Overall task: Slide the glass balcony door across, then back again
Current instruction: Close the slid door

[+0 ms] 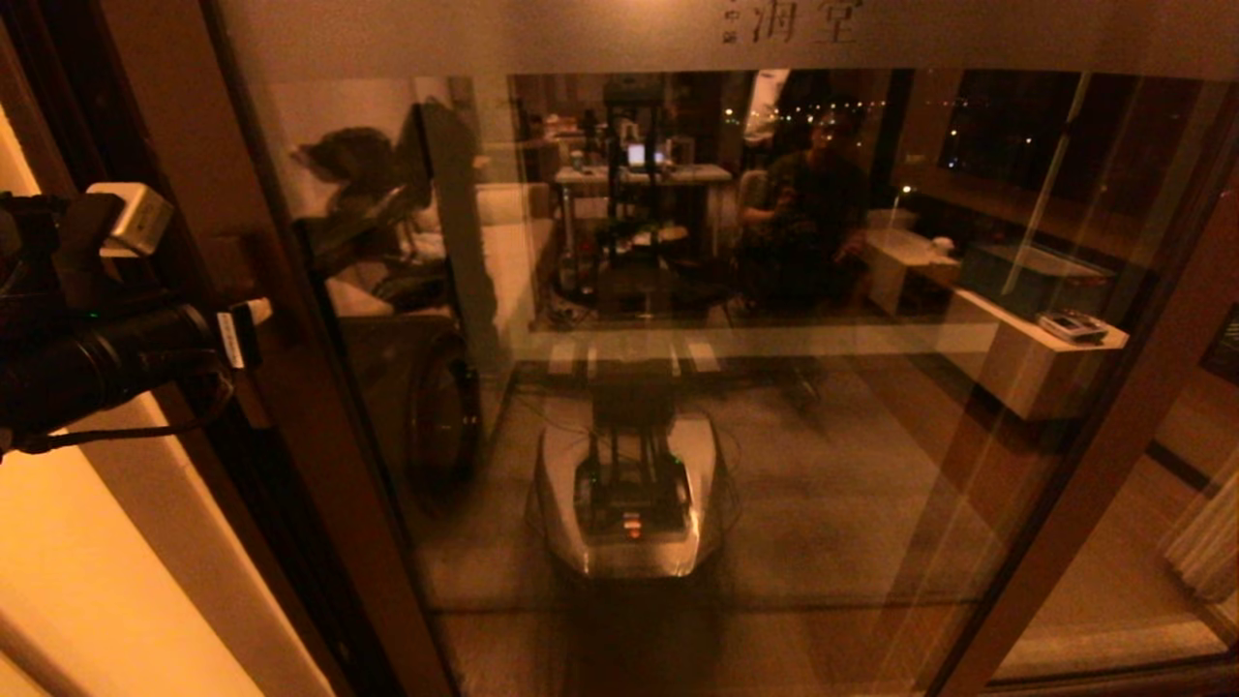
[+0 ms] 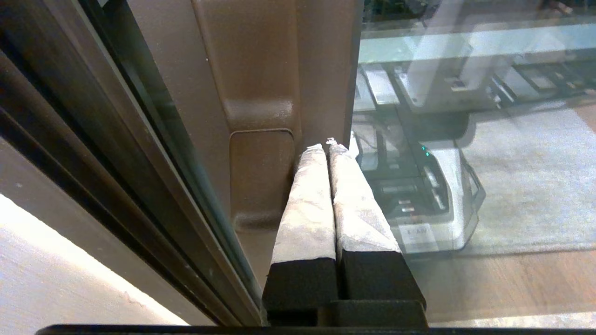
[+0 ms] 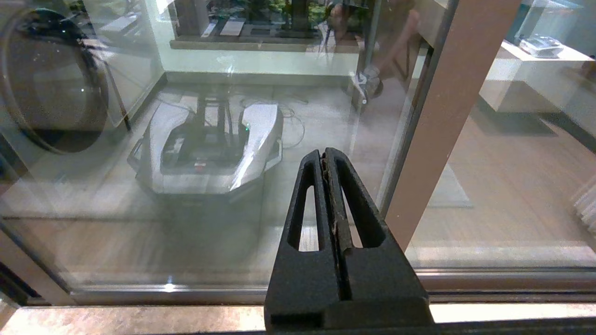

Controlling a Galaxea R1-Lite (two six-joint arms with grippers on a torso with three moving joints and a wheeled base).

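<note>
The glass balcony door (image 1: 774, 387) fills the head view, with a dark brown frame and a frosted top band with Chinese characters (image 1: 794, 21). My left arm (image 1: 97, 358) reaches in from the left to the door's left stile (image 1: 290, 368). In the left wrist view the left gripper (image 2: 328, 145) is shut with nothing between its fingers. Its tips rest at the stile's inner edge, beside the recessed brown handle (image 2: 260, 177). The right gripper (image 3: 323, 153) is shut and empty, held low in front of the glass near the right stile (image 3: 447, 116). It is out of the head view.
The glass reflects my own base (image 1: 629, 494) and the room behind me. A cream wall (image 1: 97, 581) and a dark jamb (image 2: 93, 153) flank the door on the left. The floor track (image 3: 465, 279) runs along the bottom. A curtain (image 1: 1210, 542) hangs at far right.
</note>
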